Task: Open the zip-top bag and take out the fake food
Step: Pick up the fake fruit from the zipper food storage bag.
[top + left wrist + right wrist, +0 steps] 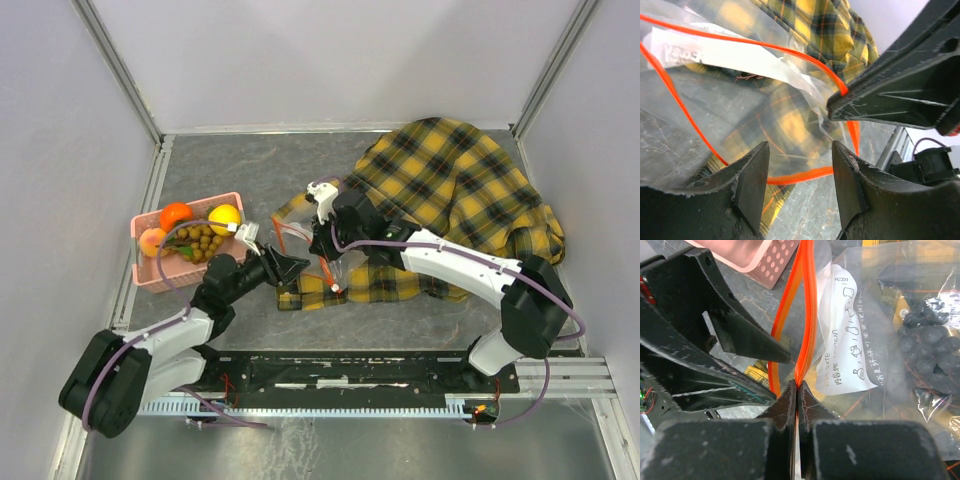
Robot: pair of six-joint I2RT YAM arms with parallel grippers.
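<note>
Left of the zip-top bag (292,228), a pink basket (150,280) holds some fake food (200,240); nearer, the left gripper (799,155) faces the bag's mouth, fingers spread and empty. The right gripper (797,386) is clamped on the bag's orange zip strip (805,315), plaid cloth (450,180) beneath. Dark berries (930,350) lie inside: best keep that lip raised while the left reaches in

Top view is lit evenly from overhead, shadows kept soft. Wrist views: faint glare is seen on zip-top bag (765,115) film, foreground blurred w/ wide-angle stretch.
</note>
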